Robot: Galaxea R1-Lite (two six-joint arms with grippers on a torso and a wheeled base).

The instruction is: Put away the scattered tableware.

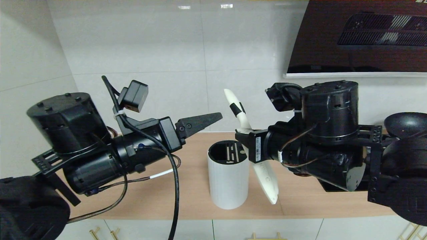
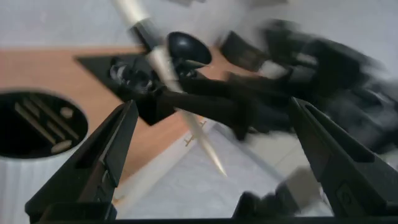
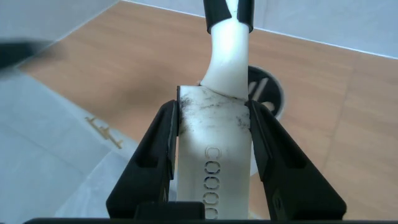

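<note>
- Right gripper (image 3: pixel 213 109): fingers (image 3: pixel 155 155) clenched on the flat mid-section of the 1 white utensil (image 3: pixel 227 50).
- Left gripper (image 2: pixel 212 106): both fingers spread wide, nothing between them.
- Nearest: white cabinet fronts (image 1: pixel 150 230) under the counter (image 1: pixel 160 196) edge.
- 1 white ribbed holder (image 1: pixel 228 183), upright on the wooden counter near its front edge. Top is open, dark inside.
- The utensil is in the air and tilted, at the holder's 3 o'clock, just beside the rim. Upper end leans toward 11 o'clock and has a black band. Can't tell whether it touches the holder.
- Left gripper hangs above the counter at the holder's 10 o'clock, tip pointing at the utensil.
- 1 black cooktop (image 2: pixel 99 65) set into the counter, beyond the right gripper at the holder's 3 o'clock.
- Far: pale tiled wall (image 1: pixel 150 50). 1 dark range hood (image 1: pixel 360 36) at 1 o'clock in the head view.
</note>
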